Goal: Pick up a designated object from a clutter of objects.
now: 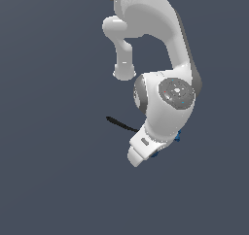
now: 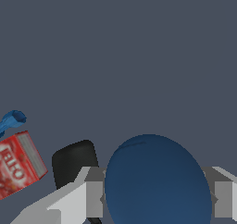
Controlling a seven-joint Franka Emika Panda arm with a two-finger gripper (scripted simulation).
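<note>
The dark-blue ball (image 2: 155,181) is plain, smooth and round; the gripper (image 2: 155,199) grasps it between both fingers.

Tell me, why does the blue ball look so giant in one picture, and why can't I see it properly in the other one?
In the wrist view the dark-blue ball sits right against the camera, between the gripper's fingers, so it looks huge. In the exterior view the white arm covers it, leaving only the spatula's handle and bits of blue poking out. Both renders are flat-lit, with no real shadows or glare.
</note>
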